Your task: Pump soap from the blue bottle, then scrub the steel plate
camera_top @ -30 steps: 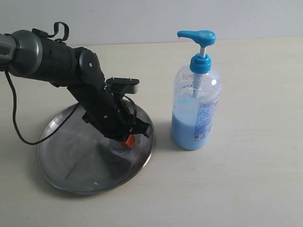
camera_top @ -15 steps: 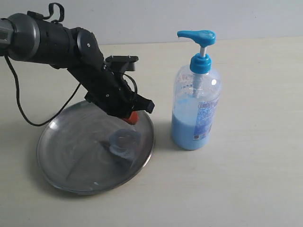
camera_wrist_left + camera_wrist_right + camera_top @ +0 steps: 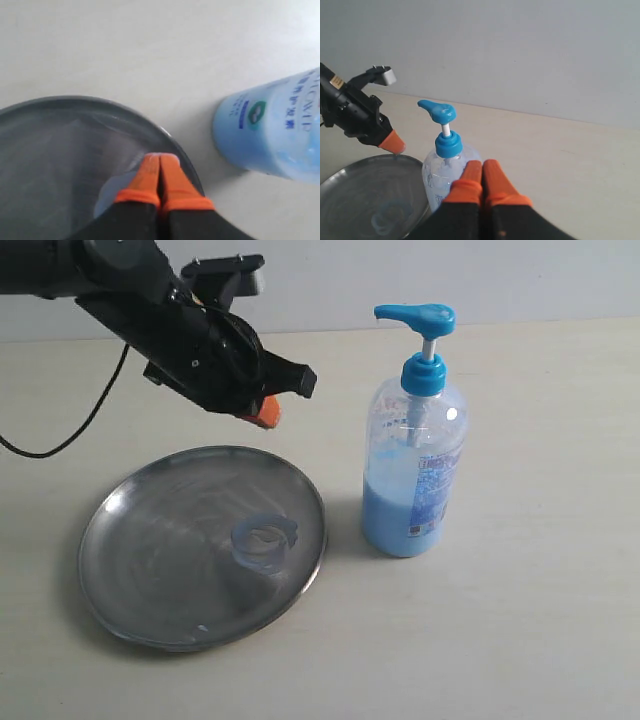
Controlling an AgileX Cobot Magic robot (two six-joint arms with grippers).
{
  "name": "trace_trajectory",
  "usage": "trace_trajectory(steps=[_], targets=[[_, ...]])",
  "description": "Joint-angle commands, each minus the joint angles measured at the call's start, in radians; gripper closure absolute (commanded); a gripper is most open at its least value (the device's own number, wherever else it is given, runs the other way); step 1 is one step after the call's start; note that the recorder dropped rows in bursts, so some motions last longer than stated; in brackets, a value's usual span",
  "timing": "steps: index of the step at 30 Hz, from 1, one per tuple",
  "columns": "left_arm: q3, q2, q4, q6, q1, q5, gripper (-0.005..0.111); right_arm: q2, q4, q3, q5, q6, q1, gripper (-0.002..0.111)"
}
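- The left gripper [image 3: 262,412] hung in the air above the far edge of the steel plate [image 3: 140,540], clear of it; its orange fingers were pressed together with nothing between them.
- The right gripper [image 3: 481,169] did not show in the exterior view; in its own wrist view its fingers were likewise pressed together and empty, with the blue bottle [image 3: 412,480] below and beyond them.
- The steel plate lay flat on the counter [image 3: 520,630], just beside the blue bottle but not touching it; a pale ring of soap [image 3: 265,543] sat on the side of the plate nearest the bottle, with faint swirl marks around it.
- The bottle stood upright with its pump head [image 3: 415,315] up; light blue liquid filled its lower part.
- The plate looked stiff, thin and probably light, so it would likely slide or rock on the smooth counter under sideways rubbing; the soapy film would make it slippery; pressing down near the middle seemed safer than pushing at the edge, and any hold belonged on the raised rim.
- The bottle was tall with its weight low, so fairly steady, yet an off-centre push could tip it; its clear wall looked thin enough to dent; the flat top of the pump head, pressed straight down, was the place to work it.
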Motion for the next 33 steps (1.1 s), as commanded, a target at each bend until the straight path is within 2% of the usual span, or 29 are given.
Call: trace_trajectory(steps=[1, 17, 27, 33], targets=[[0.012, -0.08, 0.012, -0.024, 0.0, 0.005, 0.107, -0.005, -0.005, 0.005, -0.003, 0.0, -0.003, 0.108], [0.125, -0.246, 0.012, -0.026, 0.0, 0.003, 0.107, -0.005, -0.005, 0.005, -0.003, 0.0, -0.003, 0.108], [0.27, -0.386, 0.014, -0.026, 0.0, -0.005, 0.107, -0.005, -0.005, 0.005, -0.003, 0.0, -0.003, 0.108], [0.35, -0.532, 0.015, -0.026, 0.0, -0.005, 0.107, -0.005, -0.005, 0.005, -0.003, 0.0, -0.003, 0.108]])
